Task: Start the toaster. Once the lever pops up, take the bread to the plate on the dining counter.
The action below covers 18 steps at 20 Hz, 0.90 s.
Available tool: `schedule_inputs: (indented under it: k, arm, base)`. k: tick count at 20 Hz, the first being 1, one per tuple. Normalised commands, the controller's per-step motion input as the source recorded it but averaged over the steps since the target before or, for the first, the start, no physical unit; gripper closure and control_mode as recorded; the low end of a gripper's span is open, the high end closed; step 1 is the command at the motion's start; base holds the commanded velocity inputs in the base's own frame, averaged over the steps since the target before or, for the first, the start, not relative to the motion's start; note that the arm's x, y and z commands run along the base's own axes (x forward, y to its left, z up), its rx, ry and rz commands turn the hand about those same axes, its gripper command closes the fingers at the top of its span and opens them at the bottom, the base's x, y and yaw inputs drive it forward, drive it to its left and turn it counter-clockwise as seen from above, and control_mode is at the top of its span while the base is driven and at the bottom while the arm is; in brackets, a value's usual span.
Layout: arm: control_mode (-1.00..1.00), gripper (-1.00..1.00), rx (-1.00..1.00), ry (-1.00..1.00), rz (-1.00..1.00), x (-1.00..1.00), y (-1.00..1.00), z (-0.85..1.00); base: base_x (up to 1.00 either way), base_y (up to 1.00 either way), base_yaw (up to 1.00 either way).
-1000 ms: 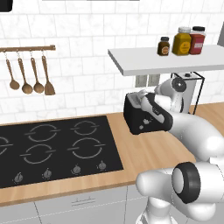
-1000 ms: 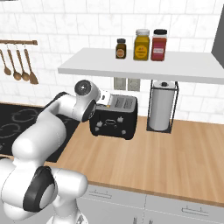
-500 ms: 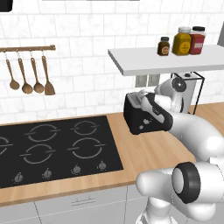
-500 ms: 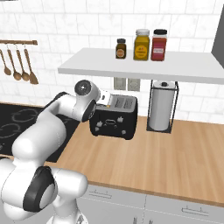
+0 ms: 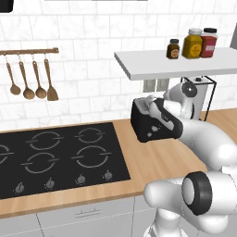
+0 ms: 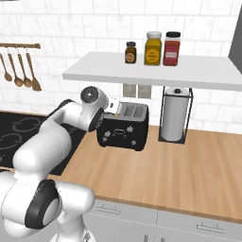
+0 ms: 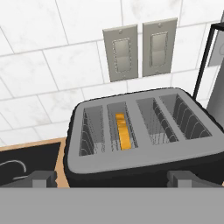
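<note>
Hovering above toaster (image 7: 144, 131) – gripper (image 7: 111, 179) fingers wide apart, nothing held – bread (image 7: 124, 130) in slot.

White marble-look tile wall (image 5: 92, 32) ahead of me, grey grout lines. Light wood counter (image 6: 189, 165) below, pale cabinet fronts (image 6: 142, 220) under its edge. Black hob (image 5: 60, 157) inset in counter to my left, knobs along its front. Wooden rail (image 5: 28, 51) on wall, four wooden utensils hanging. White shelf (image 6: 156, 71) above counter, three jars (image 6: 152, 48) on top. Two grey outlet plates (image 7: 139, 49) on tile. Paper towel roll (image 6: 174, 118) in black wire stand. Even, flat light.
</note>
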Motion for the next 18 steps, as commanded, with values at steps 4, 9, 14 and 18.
schedule_inputs:
  k: [4,9,14,18]
  arm:
    - [-1.00,-1.00,0.00,0.00,0.00,0.00,0.00,0.00]
    - [-1.00,-1.00,0.00,0.00,0.00,0.00,0.00,0.00]
    - [-1.00,-1.00,0.00,0.00,0.00,0.00,0.00,0.00]
    - [-1.00,-1.00,0.00,0.00,0.00,0.00,0.00,0.00]
  base:
    - [0.00,0.00,0.00]
    - [0.00,0.00,0.00]
    - [0.00,0.00,0.00]
    - [0.00,0.00,0.00]
